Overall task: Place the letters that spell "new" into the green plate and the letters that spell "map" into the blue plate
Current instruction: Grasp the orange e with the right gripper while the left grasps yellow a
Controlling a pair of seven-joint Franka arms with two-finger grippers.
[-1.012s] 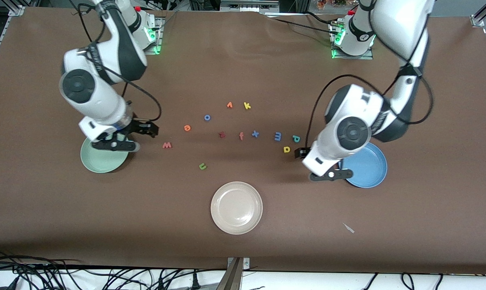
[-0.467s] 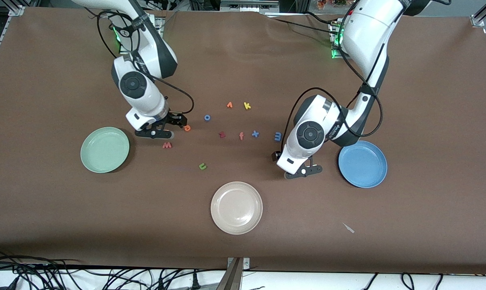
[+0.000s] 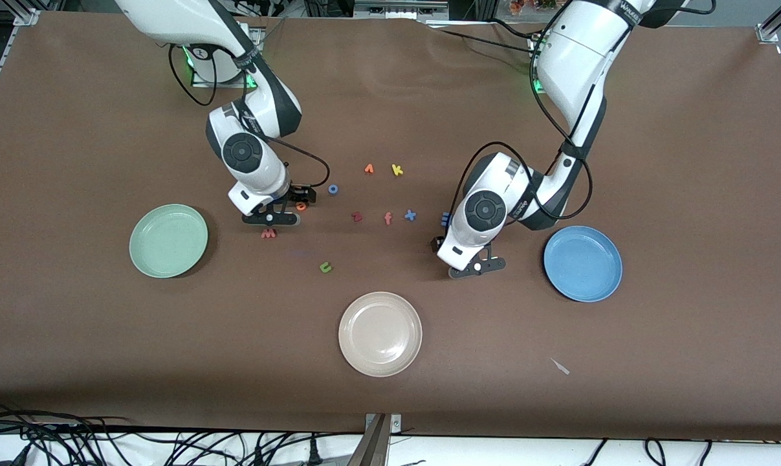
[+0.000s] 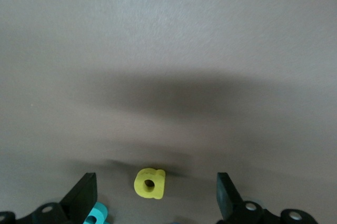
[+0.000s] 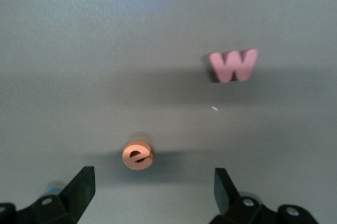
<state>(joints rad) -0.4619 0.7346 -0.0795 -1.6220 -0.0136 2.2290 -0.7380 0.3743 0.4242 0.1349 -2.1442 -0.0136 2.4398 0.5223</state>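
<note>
Your orange e [image 5: 138, 155] lies on the table [image 3: 73, 362] with the pinkish-red w [image 3: 268, 233] just beside it, nearer the front camera, and the olive-green n [image 3: 325, 266] nearer still; none of the three is in the green plate [image 3: 168, 241], which sits well apart toward the right arm's end. A second ago the right claw [image 5: 152, 192] hung over that plate; it has since swung across and now moves low over the e, its fingers spread wide with the letter lying between them, nothing pinched yet. At the other end, the yellow a [image 4: 149, 183] lies between the spread fingers of the left claw [image 4: 155, 197], the teal-green p [image 4: 97, 216] just beside one finger and the blue m [image 3: 445, 219] peeking out beside the arm in the front view. That claw has likewise come away from the blue plate [image 3: 583, 263], which holds nothing, and is still moving over the a. You should read this as both arms finishing their approach at once: I judge the next call is a short descent and a squeeze on the e and the a. Mind the p so close to the left finger; it could get nudged.
</note>
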